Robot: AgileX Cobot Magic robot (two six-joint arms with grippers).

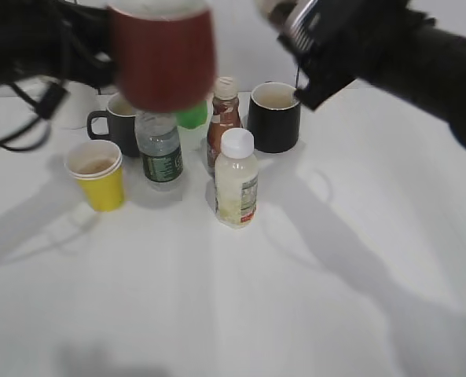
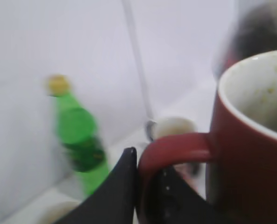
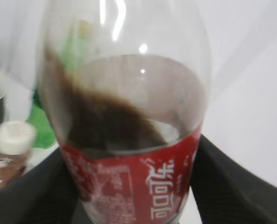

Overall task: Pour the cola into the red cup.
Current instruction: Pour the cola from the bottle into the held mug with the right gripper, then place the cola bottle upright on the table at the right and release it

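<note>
The red cup [image 1: 163, 55] hangs blurred in the air above the back row of bottles. In the left wrist view my left gripper [image 2: 150, 169] is shut on the handle of the red cup [image 2: 250, 140], whose pale inside shows no liquid. The cola bottle [image 3: 129, 140], with a red label, sits between the fingers of my right gripper [image 3: 133, 191], which is shut on it. The dark cola lies slanted inside. My right gripper [image 1: 311, 63] is high at the back right, and the bottle is mostly out of the exterior view. The cola [image 2: 259, 32] shows just behind the cup's rim.
On the table stand a yellow paper cup [image 1: 99, 177], a grey mug [image 1: 116, 122], a clear water bottle [image 1: 160, 149], a green bottle [image 1: 192, 116], a brown bottle with a cream cap [image 1: 223, 118], a black mug [image 1: 274, 118] and a white-capped bottle [image 1: 236, 179].
</note>
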